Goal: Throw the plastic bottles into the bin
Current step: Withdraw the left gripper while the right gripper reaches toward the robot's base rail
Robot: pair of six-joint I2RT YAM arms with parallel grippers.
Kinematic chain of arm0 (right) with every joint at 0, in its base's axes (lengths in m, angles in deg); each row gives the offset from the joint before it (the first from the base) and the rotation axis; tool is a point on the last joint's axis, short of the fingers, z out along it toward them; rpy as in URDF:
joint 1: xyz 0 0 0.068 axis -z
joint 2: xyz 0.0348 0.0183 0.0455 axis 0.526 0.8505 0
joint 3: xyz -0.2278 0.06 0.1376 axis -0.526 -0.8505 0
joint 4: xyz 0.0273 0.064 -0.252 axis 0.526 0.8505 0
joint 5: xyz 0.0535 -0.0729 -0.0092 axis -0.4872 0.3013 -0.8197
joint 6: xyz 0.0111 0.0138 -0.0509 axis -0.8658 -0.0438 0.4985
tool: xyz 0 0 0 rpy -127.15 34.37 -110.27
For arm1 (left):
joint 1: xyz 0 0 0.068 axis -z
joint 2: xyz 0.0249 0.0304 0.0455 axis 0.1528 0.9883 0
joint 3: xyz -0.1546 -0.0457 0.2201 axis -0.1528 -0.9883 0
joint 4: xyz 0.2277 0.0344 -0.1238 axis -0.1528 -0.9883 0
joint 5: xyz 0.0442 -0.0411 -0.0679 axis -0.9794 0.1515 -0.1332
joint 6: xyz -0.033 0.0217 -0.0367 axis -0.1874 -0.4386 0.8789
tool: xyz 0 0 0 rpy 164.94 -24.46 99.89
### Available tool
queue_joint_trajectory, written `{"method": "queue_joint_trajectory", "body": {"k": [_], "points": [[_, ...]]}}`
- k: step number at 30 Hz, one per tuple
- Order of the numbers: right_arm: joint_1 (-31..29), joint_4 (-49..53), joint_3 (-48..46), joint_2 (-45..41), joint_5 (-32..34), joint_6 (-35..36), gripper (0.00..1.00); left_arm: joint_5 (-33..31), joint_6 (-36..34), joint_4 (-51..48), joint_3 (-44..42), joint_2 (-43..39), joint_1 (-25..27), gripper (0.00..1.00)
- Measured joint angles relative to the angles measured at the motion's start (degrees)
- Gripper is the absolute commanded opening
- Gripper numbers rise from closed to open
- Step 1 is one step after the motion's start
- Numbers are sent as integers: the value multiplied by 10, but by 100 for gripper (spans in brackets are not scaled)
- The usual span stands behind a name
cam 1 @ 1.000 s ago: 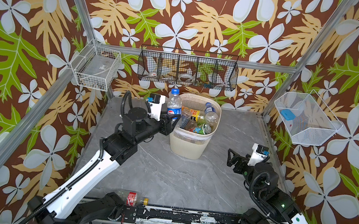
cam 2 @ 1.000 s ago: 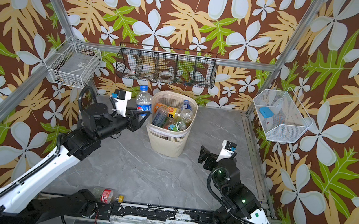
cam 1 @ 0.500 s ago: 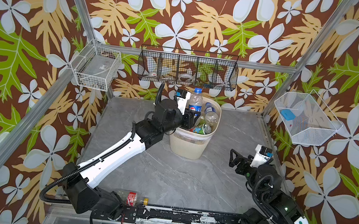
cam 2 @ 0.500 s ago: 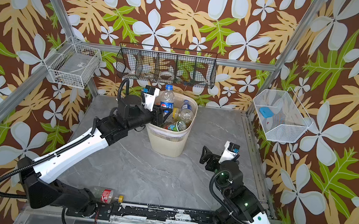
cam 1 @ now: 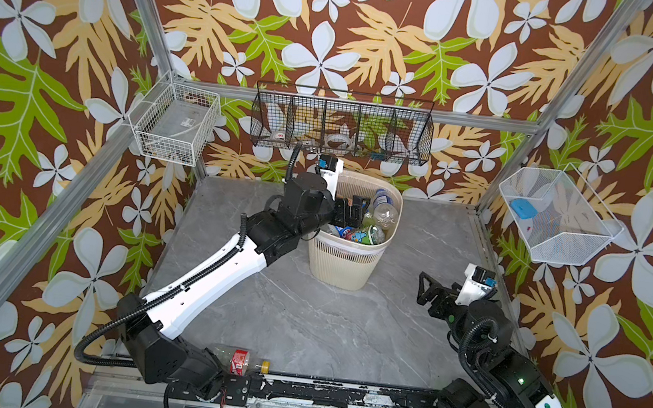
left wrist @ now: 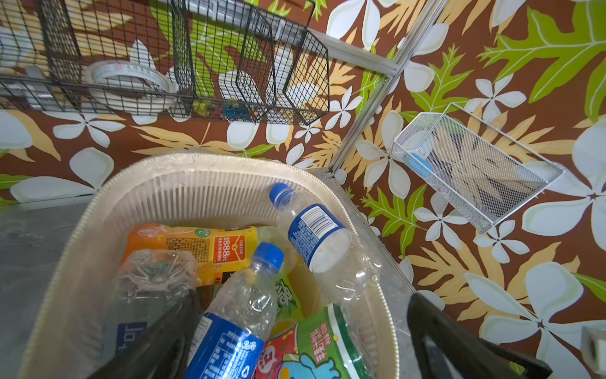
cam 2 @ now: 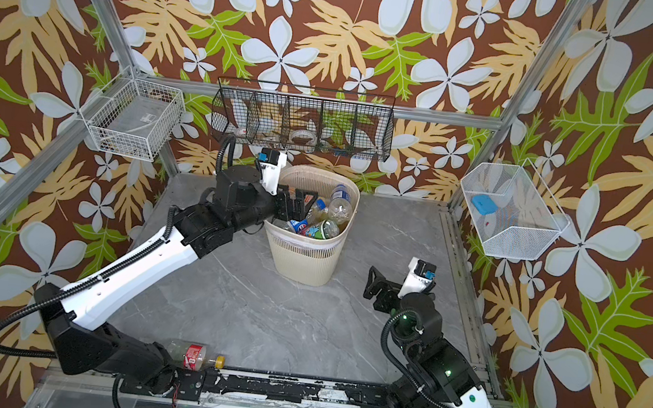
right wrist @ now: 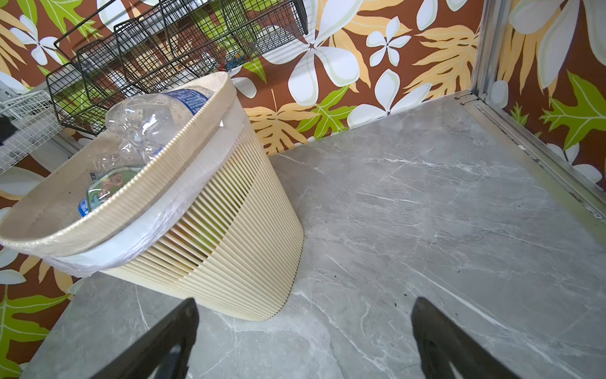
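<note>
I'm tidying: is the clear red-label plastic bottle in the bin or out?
Out. The clear red-label bottle lies on the grey tabletop, apart from the cream ribbed bin.

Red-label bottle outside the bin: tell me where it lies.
In both top views the red-label bottle lies on its side at the near edge of the table, left of centre, beside the left arm's base and far from the bin.

Top views look down overall; both wrist views closely share the bin (right wrist: 229, 236).
</note>
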Motion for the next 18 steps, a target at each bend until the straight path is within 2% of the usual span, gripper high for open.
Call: {"method": "queue_joint_trajectory", "body": {"k": [3,5,11,13,15,18], "points": [[0,3,0,-1,2,0,100,-19,-16,12,-30,-50,0,100],[0,3,-1,-1,3,0,100,-40,-28,33,-80,-100,0,100],[0,4,-8,3,3,0,100,-139,-50,93,-351,-325,0,100],[0,5,-9,7,2,0,100,-165,-49,95,-415,-384,-1,100],[0,5,-9,14,-4,0,100,-190,-44,92,-457,-433,-1,100],[0,3,-8,31,-16,0,97,-221,-41,85,-474,-466,-1,100]]}}
